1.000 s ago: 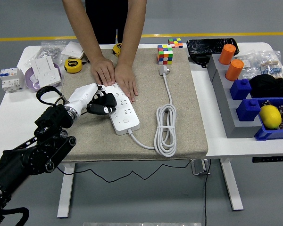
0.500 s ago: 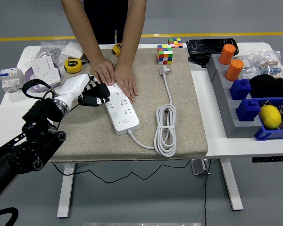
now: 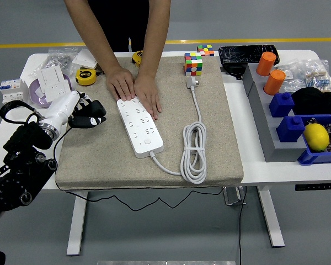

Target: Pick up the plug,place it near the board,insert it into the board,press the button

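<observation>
White and long, the power strip (image 3: 139,126) lies slantwise on the beige felt mat (image 3: 209,149) that covers the middle of the table (image 3: 254,149). At the strip's far end a person presses both hands (image 3: 133,89) flat, the fingers lying over its top sockets. From the strip's near end a white cable (image 3: 193,152) runs right of the strip, gathers in a long coil, then leads up past the strip's far end to the plug (image 3: 192,83), which lies loose on the mat well right of the strip. Just beyond the plug stands a Rubik's cube (image 3: 193,64), with a smaller cube (image 3: 205,50) behind it.

Left of the strip and apart from it, the left hand (image 3: 83,113) hovers over the mat's left edge; its white back faces up and its black fingers (image 3: 94,117) are loosely curled, with a black plug in them. Its black arm (image 3: 19,165) runs down to the lower left corner.

Further left of the strip sit a yellow tape measure (image 3: 86,76), a white wall socket (image 3: 51,83) and a small circuit breaker (image 3: 10,90). Far right of the strip are two orange cylinders (image 3: 270,72), blue bins (image 3: 289,127) and a yellow lemon (image 3: 316,136).
</observation>
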